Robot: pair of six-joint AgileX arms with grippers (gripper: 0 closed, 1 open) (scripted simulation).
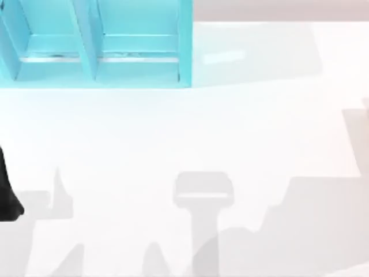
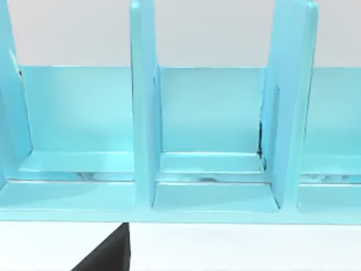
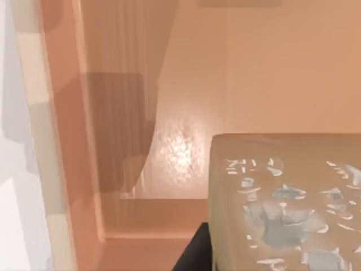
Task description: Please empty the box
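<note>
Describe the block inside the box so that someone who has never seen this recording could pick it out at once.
In the right wrist view, start from the peach-coloured box, seen from just above its floor. The block sits inside it, at the near side. It is pale tan, and its top is flecked with grey-white chips, unlike the plain, glossy box around it.

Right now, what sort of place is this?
Probably a simulated sorting workbench: a plain white table, a light-blue divided rack at its far left, and an orange box holding a pale speckled block.
</note>
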